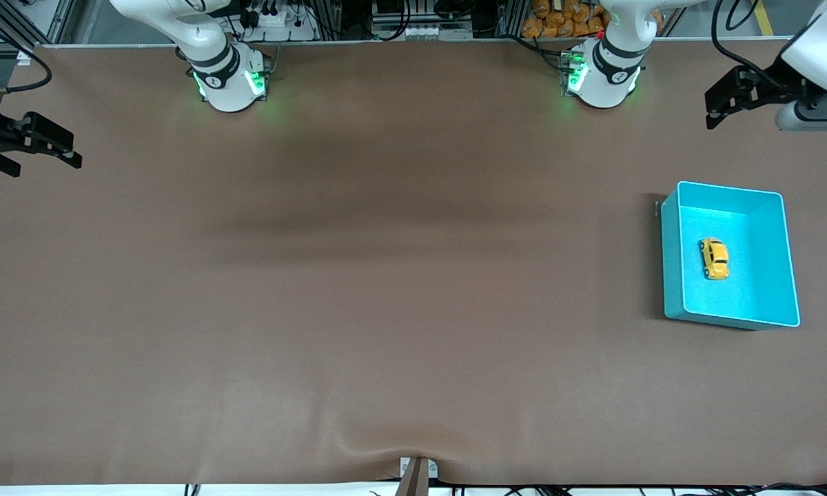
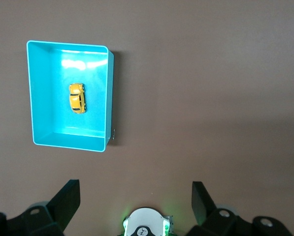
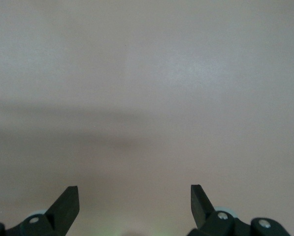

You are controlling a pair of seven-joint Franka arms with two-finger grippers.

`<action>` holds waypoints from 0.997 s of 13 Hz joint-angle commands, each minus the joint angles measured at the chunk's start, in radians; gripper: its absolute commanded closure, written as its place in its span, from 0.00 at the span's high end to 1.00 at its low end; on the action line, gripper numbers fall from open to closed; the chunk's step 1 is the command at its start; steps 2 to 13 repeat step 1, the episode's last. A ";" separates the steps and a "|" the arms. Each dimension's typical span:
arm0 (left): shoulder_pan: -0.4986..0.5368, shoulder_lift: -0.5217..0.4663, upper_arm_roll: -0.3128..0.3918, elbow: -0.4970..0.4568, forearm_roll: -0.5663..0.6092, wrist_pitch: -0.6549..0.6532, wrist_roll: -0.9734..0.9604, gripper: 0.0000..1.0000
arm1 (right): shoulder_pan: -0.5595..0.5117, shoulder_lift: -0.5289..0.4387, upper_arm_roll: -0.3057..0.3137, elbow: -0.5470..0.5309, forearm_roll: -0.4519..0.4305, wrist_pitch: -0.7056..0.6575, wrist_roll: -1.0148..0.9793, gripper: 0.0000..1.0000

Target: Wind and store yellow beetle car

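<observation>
The yellow beetle car (image 1: 714,258) lies on its wheels on the floor of a turquoise bin (image 1: 670,256) toward the left arm's end of the table. In the left wrist view the car (image 2: 77,98) sits mid-bin (image 2: 108,98), well away from the fingers. My left gripper (image 1: 710,110) hangs open and empty in the air over the table's edge at that end, apart from the bin. It also shows open in its own wrist view (image 2: 135,189). My right gripper (image 1: 47,165) waits open and empty over the table's other end (image 3: 135,194), above bare brown cloth.
A brown cloth (image 1: 386,289) covers the whole table, with a slight wrinkle at the edge nearest the front camera. The two arm bases (image 1: 229,79) (image 1: 603,76) stand along the table's farthest edge. The left arm's base (image 2: 146,223) shows between the left fingers.
</observation>
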 commanded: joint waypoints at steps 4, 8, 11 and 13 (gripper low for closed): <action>-0.003 -0.024 0.000 -0.003 0.000 -0.021 0.001 1.00 | 0.005 -0.002 -0.007 0.008 -0.007 -0.003 0.007 1.00; -0.003 -0.024 0.000 -0.003 0.000 -0.021 0.001 1.00 | 0.005 -0.002 -0.007 0.008 -0.007 -0.003 0.007 1.00; -0.003 -0.024 0.000 -0.003 0.000 -0.021 0.001 1.00 | 0.005 -0.002 -0.007 0.008 -0.007 -0.003 0.007 1.00; -0.003 -0.024 0.000 -0.003 0.000 -0.021 0.001 1.00 | 0.005 -0.002 -0.007 0.008 -0.007 -0.003 0.007 1.00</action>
